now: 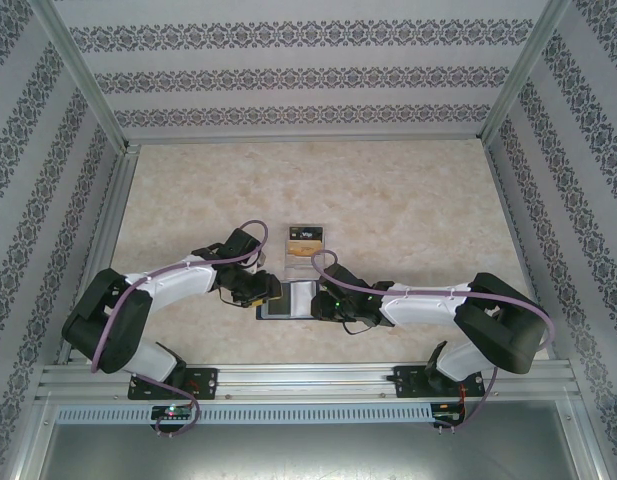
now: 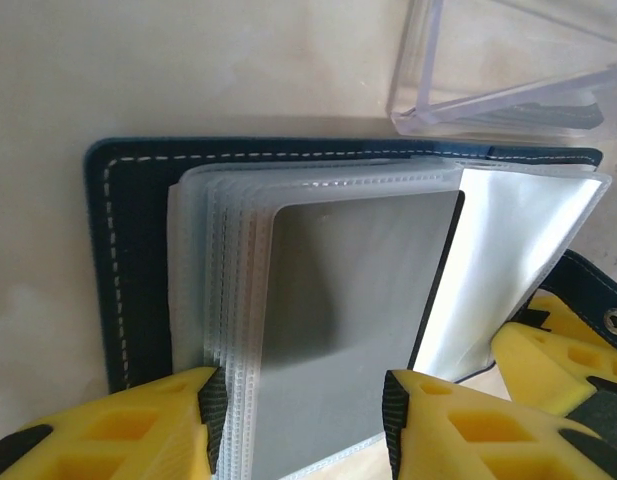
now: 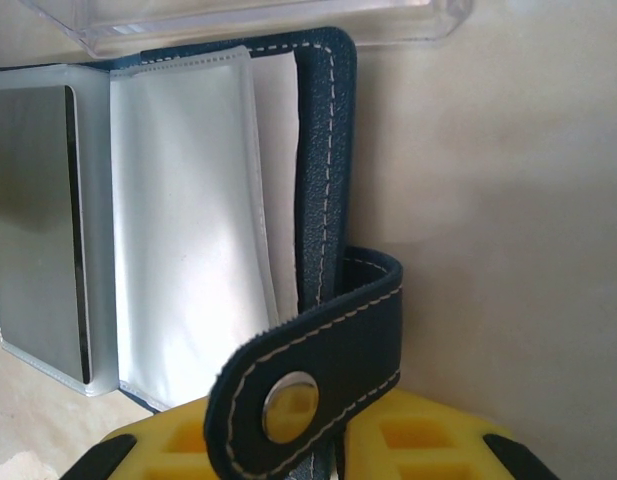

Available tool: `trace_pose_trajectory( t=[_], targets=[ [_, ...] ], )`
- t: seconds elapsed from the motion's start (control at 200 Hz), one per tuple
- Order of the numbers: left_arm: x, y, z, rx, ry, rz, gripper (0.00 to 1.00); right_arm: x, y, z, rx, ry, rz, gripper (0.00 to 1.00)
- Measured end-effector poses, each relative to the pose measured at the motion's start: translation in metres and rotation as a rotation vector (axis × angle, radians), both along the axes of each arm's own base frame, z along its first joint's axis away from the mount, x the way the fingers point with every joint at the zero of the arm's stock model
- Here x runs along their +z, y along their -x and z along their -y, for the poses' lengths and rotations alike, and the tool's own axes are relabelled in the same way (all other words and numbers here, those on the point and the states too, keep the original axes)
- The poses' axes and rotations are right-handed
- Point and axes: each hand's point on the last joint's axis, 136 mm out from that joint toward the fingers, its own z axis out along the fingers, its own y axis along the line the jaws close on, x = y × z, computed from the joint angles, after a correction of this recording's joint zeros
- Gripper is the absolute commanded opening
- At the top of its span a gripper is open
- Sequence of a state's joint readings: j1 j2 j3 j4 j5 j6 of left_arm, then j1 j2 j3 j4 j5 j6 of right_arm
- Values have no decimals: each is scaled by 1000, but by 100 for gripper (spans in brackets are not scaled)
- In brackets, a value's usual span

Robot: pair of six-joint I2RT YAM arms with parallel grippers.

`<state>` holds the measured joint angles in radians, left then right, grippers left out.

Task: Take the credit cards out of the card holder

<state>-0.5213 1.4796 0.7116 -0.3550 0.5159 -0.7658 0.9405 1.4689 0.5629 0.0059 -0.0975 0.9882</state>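
Note:
The navy card holder point(image 1: 291, 300) lies open on the table between my two grippers. In the left wrist view its stitched cover point(image 2: 128, 260) carries a stack of clear sleeves, and the top sleeve holds a dark grey credit card point(image 2: 358, 300). My left gripper point(image 2: 303, 415) is open, its pads standing either side of that sleeve's near end; the left pad point(image 2: 214, 410) touches the sleeve edges. My right gripper point(image 3: 333, 445) is part open at the right cover edge point(image 3: 323, 150), with the snap tab point(image 3: 318, 390) looped over its fingers. The card point(image 3: 33, 220) also shows at the left of the right wrist view.
A clear acrylic stand point(image 1: 306, 243) sits just beyond the card holder, close to its far edge point(image 2: 508, 70). The marble-patterned tabletop point(image 1: 408, 200) stretches out on all sides, and metal frame rails point(image 1: 98, 230) border it.

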Motion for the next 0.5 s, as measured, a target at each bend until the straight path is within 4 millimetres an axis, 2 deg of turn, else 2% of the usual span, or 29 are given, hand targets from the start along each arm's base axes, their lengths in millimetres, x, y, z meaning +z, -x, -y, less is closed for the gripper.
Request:
trace_pose_trajectory(
  t=[0.32, 0.505],
  targets=[
    [1, -1, 6, -11, 40, 14, 46, 0, 0, 0, 0, 0, -1, 26],
    [1, -1, 6, -11, 39, 13, 42, 2, 0, -3, 8, 4, 3, 36]
  ],
)
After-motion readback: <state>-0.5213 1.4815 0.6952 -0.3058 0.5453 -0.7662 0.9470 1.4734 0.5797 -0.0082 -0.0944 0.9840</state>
